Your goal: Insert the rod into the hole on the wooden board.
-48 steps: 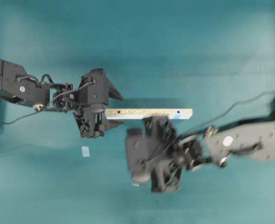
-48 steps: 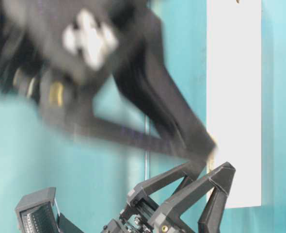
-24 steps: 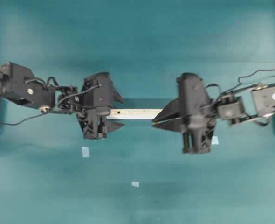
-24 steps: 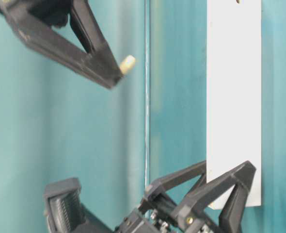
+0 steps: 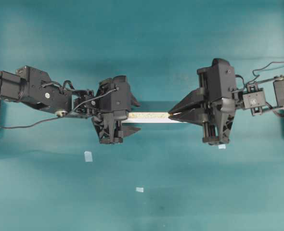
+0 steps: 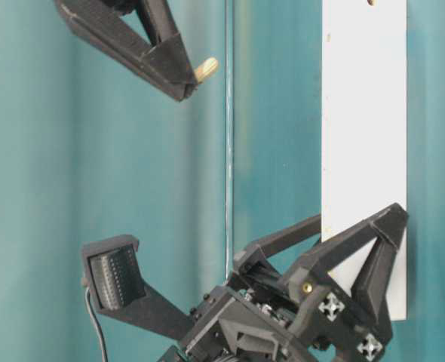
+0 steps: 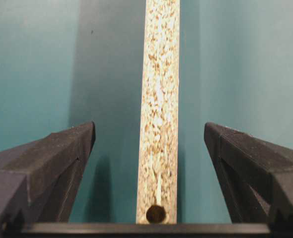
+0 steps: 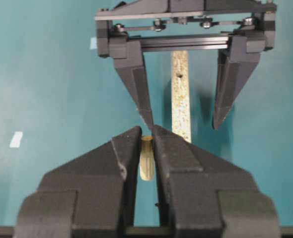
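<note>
Rod (image 8: 146, 157) clamped in right hand (image 8: 146, 148) above wooden board's (image 5: 149, 116) 3 o'clock end, not yet inserted; left hand (image 7: 149, 148), spread wide, straddles its 9 o'clock end on bench (image 5: 142, 48).

Overhead cam looks straight down on the teal table (image 5: 147, 57), mid range, both arms in frame. Table-level cam sits low and close, image turned sideways, facing the wooden board's long white side, with the left gripper (image 6: 358, 249) at the bottom of the image. Left wrist cam looks forward between its own fingers (image 7: 47, 163), very close, down the board's length. Right wrist cam faces the opposite way, past the right gripper (image 8: 146, 136) toward the left one. All 4 views share the board.
</note>
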Controlling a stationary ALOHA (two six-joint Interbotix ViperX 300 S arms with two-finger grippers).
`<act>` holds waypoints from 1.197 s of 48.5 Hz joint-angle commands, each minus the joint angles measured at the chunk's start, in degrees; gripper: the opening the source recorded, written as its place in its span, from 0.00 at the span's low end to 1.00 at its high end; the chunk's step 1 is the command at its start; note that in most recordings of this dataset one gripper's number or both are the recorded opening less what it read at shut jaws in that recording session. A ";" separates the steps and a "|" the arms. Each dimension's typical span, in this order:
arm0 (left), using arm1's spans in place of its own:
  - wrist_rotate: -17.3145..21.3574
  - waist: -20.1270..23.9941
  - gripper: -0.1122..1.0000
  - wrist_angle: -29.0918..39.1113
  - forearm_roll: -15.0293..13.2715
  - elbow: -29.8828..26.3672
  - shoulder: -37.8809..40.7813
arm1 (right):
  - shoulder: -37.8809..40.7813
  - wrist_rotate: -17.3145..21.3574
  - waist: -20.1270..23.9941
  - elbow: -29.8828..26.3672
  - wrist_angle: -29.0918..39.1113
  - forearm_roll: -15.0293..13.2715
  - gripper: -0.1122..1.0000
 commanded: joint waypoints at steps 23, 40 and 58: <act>0.44 -0.18 0.92 -0.26 0.09 -1.14 -0.79 | -0.88 -1.14 -3.08 3.60 -7.91 -0.09 0.19; 0.35 -0.26 0.68 -0.26 0.09 -1.23 -0.79 | -0.09 -4.04 -4.83 5.54 -15.38 0.18 0.19; 0.35 -0.26 0.68 -0.26 0.09 -1.14 -1.23 | 4.39 -6.24 -5.63 8.26 -27.69 0.35 0.19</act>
